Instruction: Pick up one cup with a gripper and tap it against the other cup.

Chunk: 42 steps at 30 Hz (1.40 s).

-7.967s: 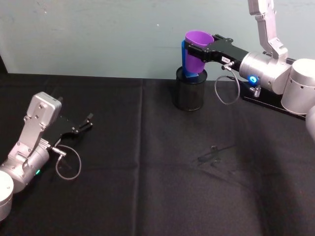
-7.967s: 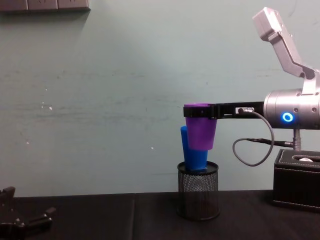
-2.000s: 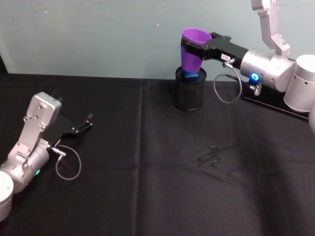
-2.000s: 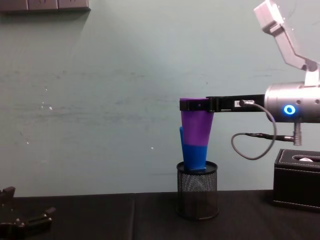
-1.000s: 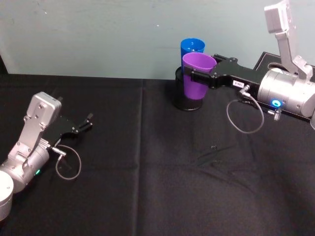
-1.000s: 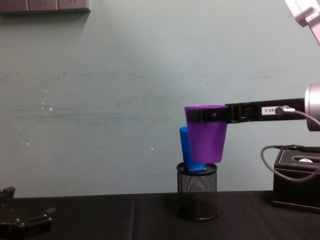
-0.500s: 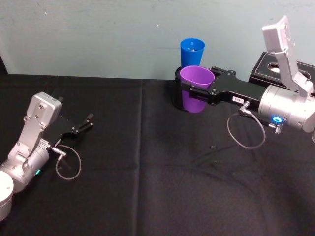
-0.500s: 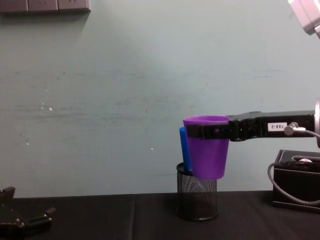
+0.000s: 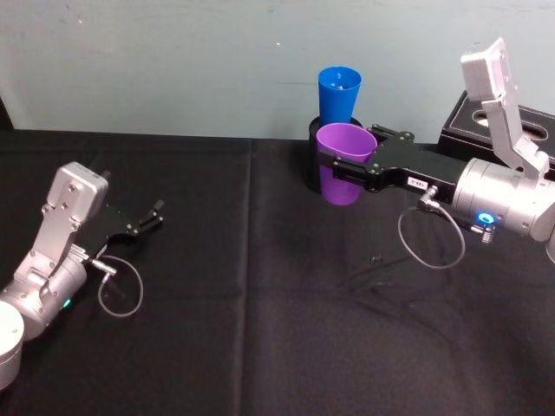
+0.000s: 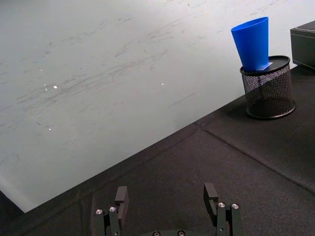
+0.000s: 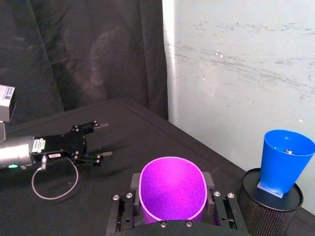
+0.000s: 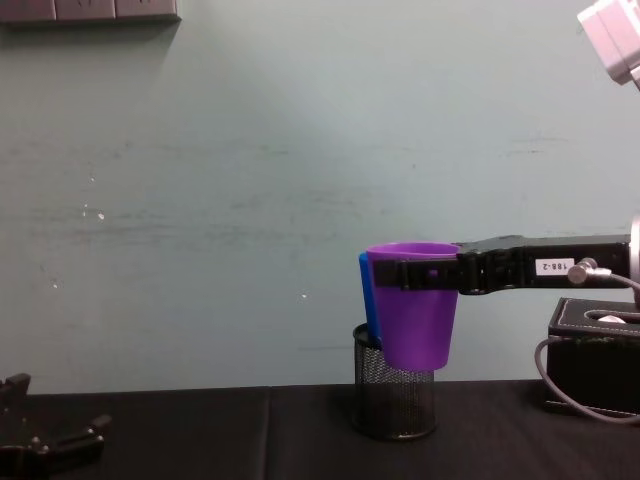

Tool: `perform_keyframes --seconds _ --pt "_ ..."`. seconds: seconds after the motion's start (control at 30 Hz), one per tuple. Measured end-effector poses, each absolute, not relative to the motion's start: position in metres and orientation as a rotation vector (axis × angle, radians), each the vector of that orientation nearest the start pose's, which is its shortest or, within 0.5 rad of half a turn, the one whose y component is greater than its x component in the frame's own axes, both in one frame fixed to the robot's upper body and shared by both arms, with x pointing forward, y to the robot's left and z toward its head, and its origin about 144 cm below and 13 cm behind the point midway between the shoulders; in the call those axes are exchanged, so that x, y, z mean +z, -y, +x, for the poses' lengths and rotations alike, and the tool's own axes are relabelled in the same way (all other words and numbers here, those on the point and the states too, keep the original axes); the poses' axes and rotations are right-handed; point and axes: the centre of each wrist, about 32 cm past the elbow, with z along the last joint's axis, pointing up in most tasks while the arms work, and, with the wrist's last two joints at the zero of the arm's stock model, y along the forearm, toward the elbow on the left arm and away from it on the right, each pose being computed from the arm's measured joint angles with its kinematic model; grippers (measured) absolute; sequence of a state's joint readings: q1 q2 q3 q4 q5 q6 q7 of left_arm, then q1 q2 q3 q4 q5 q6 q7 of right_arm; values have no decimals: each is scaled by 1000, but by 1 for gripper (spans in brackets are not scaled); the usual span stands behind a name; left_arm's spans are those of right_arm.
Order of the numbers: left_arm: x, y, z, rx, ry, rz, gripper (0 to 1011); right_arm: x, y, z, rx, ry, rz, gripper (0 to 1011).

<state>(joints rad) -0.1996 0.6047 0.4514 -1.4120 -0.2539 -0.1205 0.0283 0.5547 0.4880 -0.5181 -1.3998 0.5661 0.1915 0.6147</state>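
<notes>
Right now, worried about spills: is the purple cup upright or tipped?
Upright: the purple cup shows a level rim on top, narrow base below, clamped by the right tool.

Right end effector point(image 9: 345, 166) clamped aloft, left point(image 9: 149, 218) splayed.

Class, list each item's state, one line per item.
Purple plastic tapered cup: upright, held off the table.
Blue plastic tapered cup: leaning, standing on the holder.
Black mesh pen holder: upside down on table.
Right gripper: shut on purple cup.
Left gripper: open, idle just above table.
</notes>
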Motion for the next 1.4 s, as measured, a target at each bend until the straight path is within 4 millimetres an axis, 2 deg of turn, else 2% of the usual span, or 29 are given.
perform_keyframes --seconds 1.4 --pt "1140 -310 489 1248 285 305 1005 1254 252 570 -594 12 -117 720"
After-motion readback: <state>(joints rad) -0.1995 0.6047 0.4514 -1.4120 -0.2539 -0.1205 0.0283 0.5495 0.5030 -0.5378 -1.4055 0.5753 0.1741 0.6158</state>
